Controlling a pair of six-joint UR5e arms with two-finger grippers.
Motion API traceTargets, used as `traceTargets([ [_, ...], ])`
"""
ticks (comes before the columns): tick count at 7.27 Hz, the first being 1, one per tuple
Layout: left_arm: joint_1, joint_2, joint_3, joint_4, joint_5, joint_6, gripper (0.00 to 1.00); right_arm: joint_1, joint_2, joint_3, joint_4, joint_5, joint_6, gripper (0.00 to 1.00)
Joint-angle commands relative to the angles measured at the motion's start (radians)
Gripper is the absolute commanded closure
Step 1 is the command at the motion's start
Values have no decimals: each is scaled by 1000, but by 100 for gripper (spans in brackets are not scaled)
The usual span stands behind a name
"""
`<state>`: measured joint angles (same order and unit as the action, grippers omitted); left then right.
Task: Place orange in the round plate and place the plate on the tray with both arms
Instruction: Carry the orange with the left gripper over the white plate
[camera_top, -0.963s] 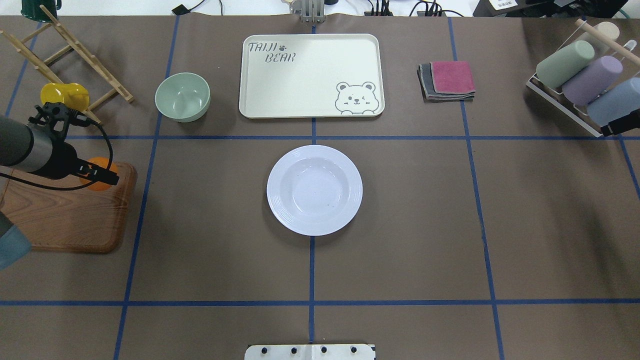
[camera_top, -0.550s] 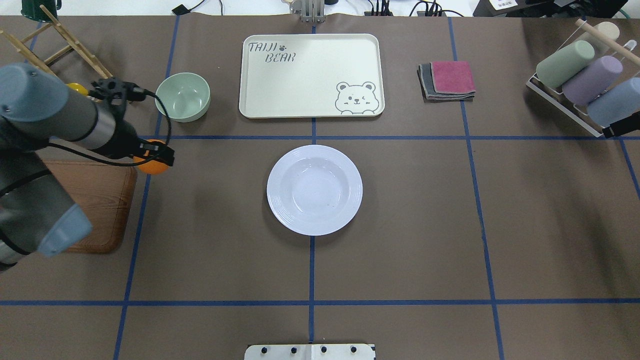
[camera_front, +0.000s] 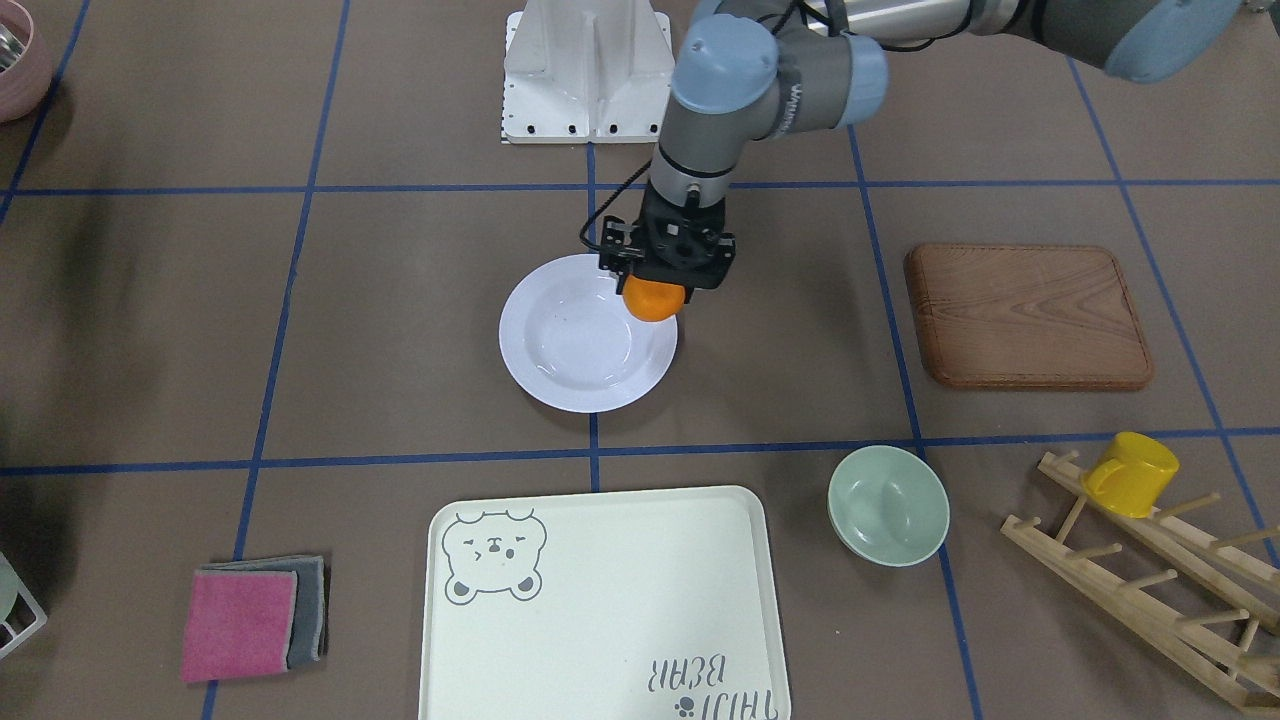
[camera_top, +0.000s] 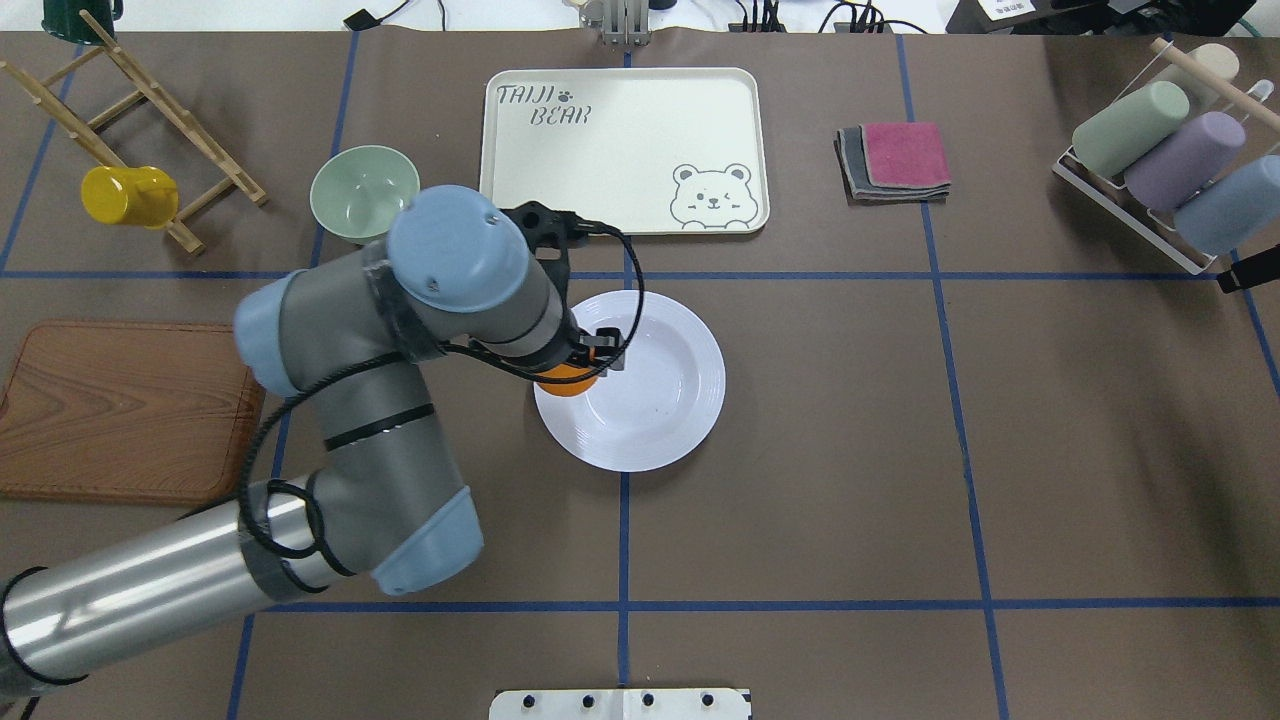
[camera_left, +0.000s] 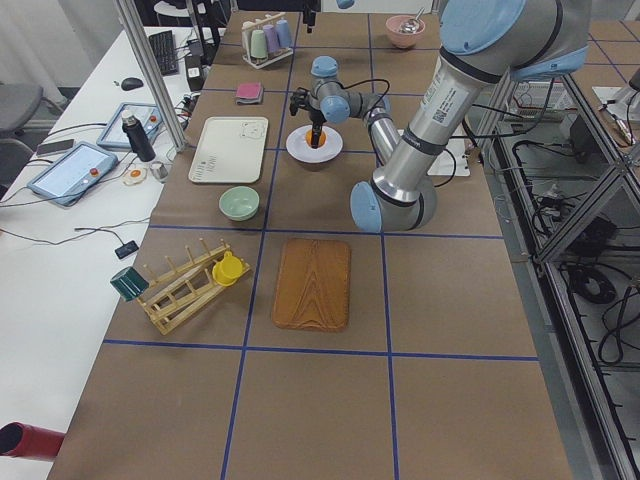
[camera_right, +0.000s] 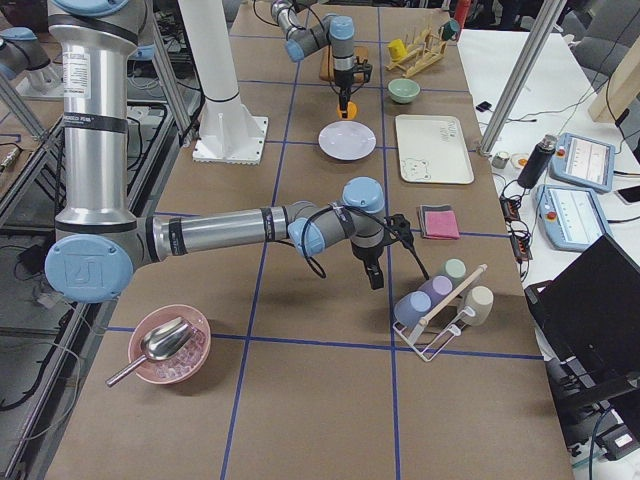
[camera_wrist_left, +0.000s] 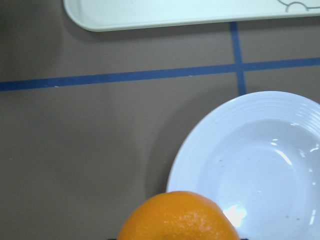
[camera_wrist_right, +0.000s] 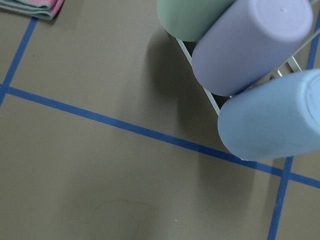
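Above ridged white plate (camera_front: 560, 372), glossy orange (camera_front: 651, 303), left pincer (camera_front: 661, 283) gripping

bright-orange orange (camera_front: 652, 301), white plate (camera_front: 565, 350), cream tray (camera_front: 610, 590)

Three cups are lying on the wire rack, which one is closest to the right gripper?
The light blue cup, at the row's near end, just beside the right gripper. The purple cup and green cup lie farther back.
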<state>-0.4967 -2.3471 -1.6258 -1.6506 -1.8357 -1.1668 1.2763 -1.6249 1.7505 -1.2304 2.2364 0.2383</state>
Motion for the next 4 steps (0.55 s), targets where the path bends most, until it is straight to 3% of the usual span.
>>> traceTargets([
  [1, 84, -142, 165, -6, 90, -62, 100, 2, -19, 6, 0, 2, -1, 0],
  [4, 98, -156, 245, -61, 110, -60, 100, 2, -35, 12, 2, 3, -1, 0],
])
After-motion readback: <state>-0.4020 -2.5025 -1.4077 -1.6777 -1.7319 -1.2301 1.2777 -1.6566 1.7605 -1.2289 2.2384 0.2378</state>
